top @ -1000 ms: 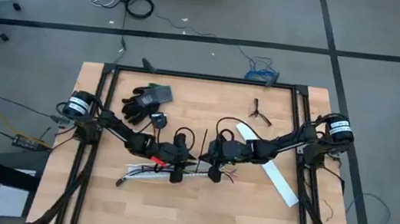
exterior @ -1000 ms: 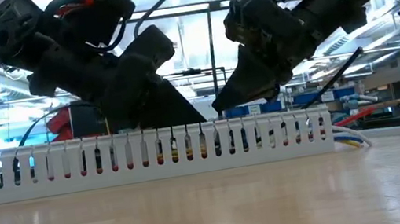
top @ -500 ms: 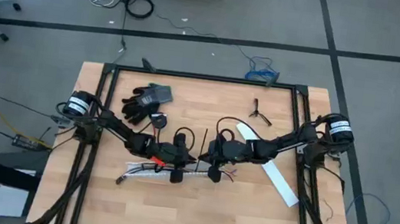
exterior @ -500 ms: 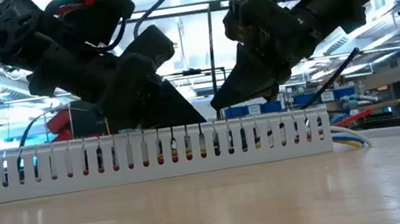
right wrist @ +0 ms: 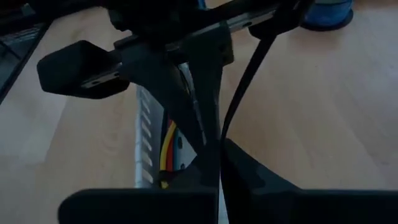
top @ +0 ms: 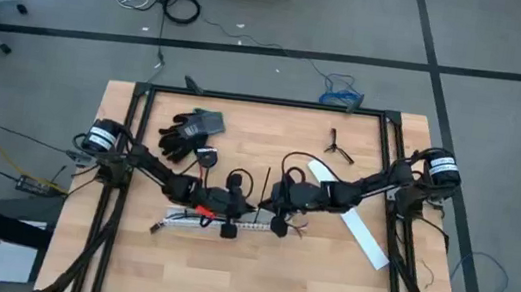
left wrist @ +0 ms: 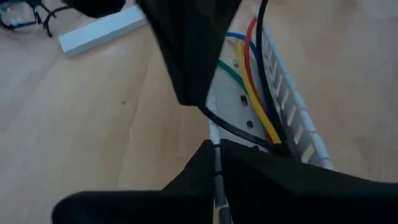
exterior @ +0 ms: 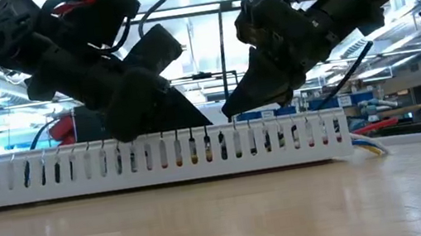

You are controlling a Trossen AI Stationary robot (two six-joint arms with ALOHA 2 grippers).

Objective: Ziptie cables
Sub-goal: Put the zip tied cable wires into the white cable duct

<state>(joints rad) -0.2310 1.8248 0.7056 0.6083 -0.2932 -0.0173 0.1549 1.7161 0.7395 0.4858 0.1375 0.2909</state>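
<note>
The cables [left wrist: 249,93], thin red, yellow, blue, green and black wires, lie inside a long white slotted channel [top: 200,221]. Their ends [exterior: 365,145] stick out of its right end. The ziptie [right wrist: 249,81] is a thin black strap that rises from my right gripper [top: 265,210], which is shut on it just above the channel. My left gripper [top: 237,209] faces it from the left, shut at the channel's wall [left wrist: 216,180]. The two grippers' fingertips nearly meet over the channel. My left gripper has the channel's white slotted side wall [left wrist: 216,171] between its two fingertips, coming slanting down from the table's left. The channel rests on the table. Whether the thin black strand [left wrist: 239,129] beside the fingertips is also held, I cannot tell. My right gripper pinches the ziptie [right wrist: 225,134] between its two fingertips, coming slanting down from the table's right. The free length of the strap [exterior: 352,72] rises up and away from the fingers, clear of the table. Its lower end is hidden behind the fingers.
A pair of black gloves [top: 190,132] lies at the far left and a small black forked clip [top: 339,146] at the far right. A flat white bar [top: 362,232] lies under my right arm. Black frame rails [top: 129,149] run along the table's sides.
The white channel has shifted a little toward the table's far side, together with my left gripper. My right gripper has stayed shut on the ziptie in the same place.
</note>
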